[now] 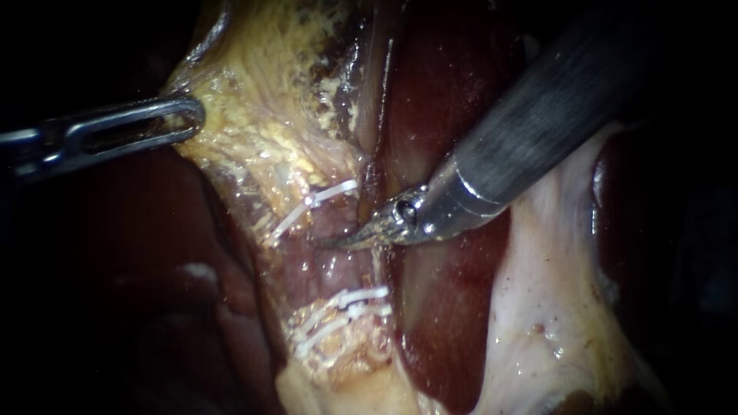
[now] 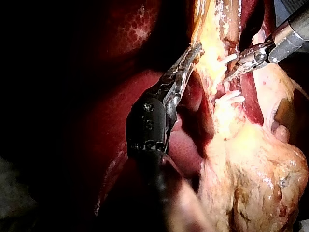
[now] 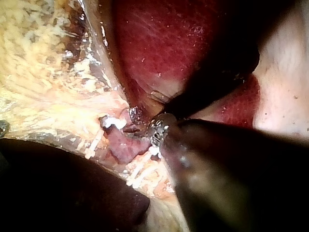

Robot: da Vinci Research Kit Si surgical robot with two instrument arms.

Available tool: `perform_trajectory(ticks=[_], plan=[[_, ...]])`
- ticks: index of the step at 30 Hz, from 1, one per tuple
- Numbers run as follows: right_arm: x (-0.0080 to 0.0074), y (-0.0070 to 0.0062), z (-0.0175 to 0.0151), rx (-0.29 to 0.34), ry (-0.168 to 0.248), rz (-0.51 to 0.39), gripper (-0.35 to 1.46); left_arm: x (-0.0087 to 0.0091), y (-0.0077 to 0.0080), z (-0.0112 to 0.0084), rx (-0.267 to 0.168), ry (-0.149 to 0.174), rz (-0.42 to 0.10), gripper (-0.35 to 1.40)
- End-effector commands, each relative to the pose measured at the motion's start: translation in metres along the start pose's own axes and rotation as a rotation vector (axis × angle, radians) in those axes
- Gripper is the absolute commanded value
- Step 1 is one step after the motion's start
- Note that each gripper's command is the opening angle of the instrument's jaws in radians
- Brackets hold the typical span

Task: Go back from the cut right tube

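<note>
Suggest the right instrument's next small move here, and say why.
Probably draw the right instrument back along its shaft, toward the upper right: its tip lies between the upper clip and the lower clips, and the left instrument holds the fatty tissue aside.

The liver (image 1: 453,100) fills the backdrop, dark red and wet (tiny glints speckle it). Light falls brightest on the yellow tissue (image 1: 261,131) beside it; toward the liver's outer edges everything fades to black.

Right instrument (image 1: 350,238) between close clips (image 1: 319,201)
</note>
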Motion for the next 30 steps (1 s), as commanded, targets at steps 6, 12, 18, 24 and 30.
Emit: perform_trajectory(ticks=[6, 12, 18, 24, 30], plan=[[-0.0001, -0.0003, 0.0, 0.0, 0.017, -0.004, -0.35, 0.0, 0.0, 0.0, 0.0, 0.0, 0.0, -0.35], [-0.0001, -0.0009, 0.0001, 0.024, 0.051, -0.009, 0.22, 0.0, 0.0, 0.0, 0.0, 0.0, 0.0, -0.35], [-0.0002, -0.0011, 0.0, 0.023, 0.063, -0.01, 0.79, 0.0, 0.0, 0.0, 0.0, 0.0, 0.0, -0.35], [-0.0002, -0.0013, 0.0, 0.024, 0.073, -0.011, 0.98, 0.0, 0.0, 0.0, 0.001, 0.0, 0.0, -0.35], [-0.0003, -0.0015, -0.0001, 0.025, 0.073, -0.012, 1.04, 0.0, 0.0, 0.0, 0.001, 0.0, 0.0, -0.35]])
